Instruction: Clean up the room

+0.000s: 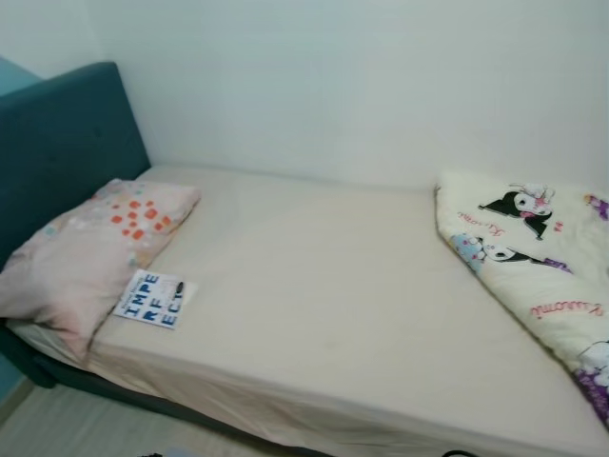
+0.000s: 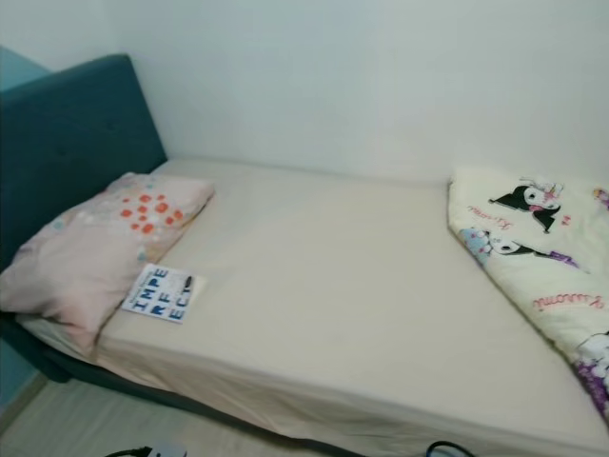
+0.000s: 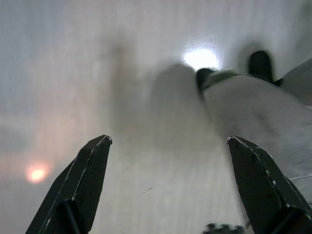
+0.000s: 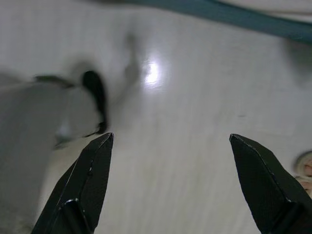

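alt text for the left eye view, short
A single bed with a bare cream sheet against a white wall, teal headboard at left. A pink pillow lies at its head with a book beside it; a folded cartoon-print quilt lies at the right.

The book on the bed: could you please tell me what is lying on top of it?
A dark pen lies across the book, near the edge away from the pillow. The cover's lettering shows; whatever lies beneath the book is covered.

A pink pillow [image 1: 90,252] with orange squares lies at the head of the bed [image 1: 324,286], and a white book [image 1: 154,299] with blue letters lies flat just beside it. A cartoon-print quilt [image 1: 533,267] sits folded at the far end
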Robot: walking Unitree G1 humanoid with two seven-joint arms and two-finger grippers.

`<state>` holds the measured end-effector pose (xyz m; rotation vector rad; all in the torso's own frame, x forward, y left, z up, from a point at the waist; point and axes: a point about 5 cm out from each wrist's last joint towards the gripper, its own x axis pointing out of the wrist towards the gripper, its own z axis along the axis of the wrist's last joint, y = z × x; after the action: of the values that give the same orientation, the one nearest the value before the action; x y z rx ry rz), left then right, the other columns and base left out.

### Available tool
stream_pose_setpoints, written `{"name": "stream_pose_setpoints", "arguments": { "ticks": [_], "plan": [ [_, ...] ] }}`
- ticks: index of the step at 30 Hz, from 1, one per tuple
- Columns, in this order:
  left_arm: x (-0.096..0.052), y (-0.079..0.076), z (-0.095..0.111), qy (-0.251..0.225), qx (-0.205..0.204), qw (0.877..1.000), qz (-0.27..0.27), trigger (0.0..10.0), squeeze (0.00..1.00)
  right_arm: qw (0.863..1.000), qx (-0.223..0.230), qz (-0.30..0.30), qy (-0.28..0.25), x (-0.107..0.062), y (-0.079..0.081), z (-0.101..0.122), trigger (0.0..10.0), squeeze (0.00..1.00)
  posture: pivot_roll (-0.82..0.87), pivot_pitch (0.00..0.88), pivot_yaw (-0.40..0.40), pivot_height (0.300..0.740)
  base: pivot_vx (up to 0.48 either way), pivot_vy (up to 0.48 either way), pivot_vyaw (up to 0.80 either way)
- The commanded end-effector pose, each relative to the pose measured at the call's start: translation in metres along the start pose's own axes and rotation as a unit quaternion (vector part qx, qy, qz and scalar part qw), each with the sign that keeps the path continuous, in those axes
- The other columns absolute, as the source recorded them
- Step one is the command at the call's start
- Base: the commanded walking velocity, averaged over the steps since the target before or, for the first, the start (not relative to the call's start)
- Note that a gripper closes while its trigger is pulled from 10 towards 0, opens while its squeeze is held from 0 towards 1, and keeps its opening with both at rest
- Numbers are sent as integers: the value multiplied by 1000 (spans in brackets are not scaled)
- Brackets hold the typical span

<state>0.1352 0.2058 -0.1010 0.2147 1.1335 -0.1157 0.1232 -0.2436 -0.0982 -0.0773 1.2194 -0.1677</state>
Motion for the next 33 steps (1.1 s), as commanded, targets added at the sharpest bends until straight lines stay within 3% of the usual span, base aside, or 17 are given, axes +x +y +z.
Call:
{"name": "stream_pose_setpoints", "arguments": {
  "ticks": [1,22,30,33],
  "plan": [
    [0,-1,-2,6,5,1000,-2,10000,0,1000,1,9,0,0,5,-1,10000,0,-113,0,-6,740,0,-480,0],
    [1,-1,2,2,11,1000,-4,10000,0,1000,3,9,-9,1,8,4,10000,0,-112,0,-3,740,0,-480,0],
    [1,0,6,-1,15,1000,-4,10000,0,998,31,1,-49,0,-2,21,10000,0,-117,0,3,740,0,-480,-586],
    [1,0,6,-1,14,1000,-2,10000,0,996,33,-1,-86,-2,-6,45,10000,0,-117,0,4,740,0,-480,-781]
  ]
}}
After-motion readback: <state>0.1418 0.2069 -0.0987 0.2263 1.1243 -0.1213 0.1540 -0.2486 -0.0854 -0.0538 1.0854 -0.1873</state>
